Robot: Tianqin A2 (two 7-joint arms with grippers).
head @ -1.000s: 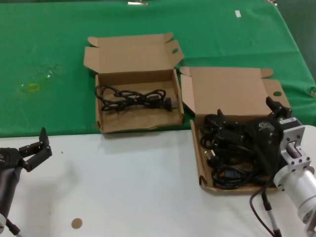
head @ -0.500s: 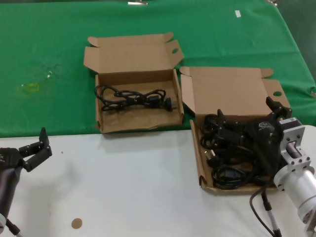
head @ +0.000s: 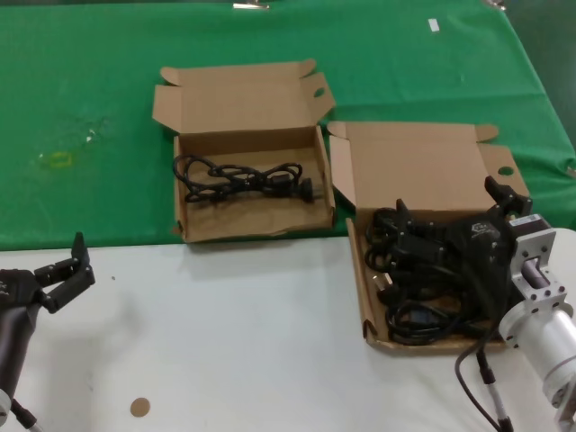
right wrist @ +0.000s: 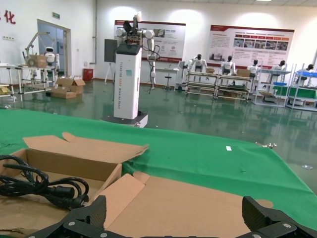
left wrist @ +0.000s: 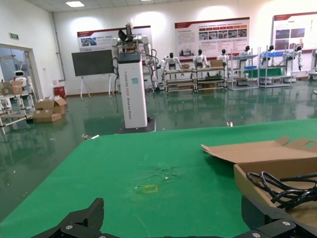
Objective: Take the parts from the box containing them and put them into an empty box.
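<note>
Right gripper (head: 450,225) spread wide, poised over the heap of black power cords (head: 414,288) in the right-hand box (head: 423,162), cords lying at its 6 o'clock, directly beneath. One cord (head: 243,178) already stretched 9-to-3 across the left-hand box (head: 238,108), at 10 o'clock from the heap. Left gripper (head: 58,274) open, parked far off at 8 o'clock.

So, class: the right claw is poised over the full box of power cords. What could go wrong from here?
1. The cords in the right box lie tangled, so the open right claw may lift several together or drag the light box.
2. A dangling cord could catch the box's raised flap during the carry.
3. The left box already holds a cord, so a new one may snag on it.

The left claw waits open.
</note>
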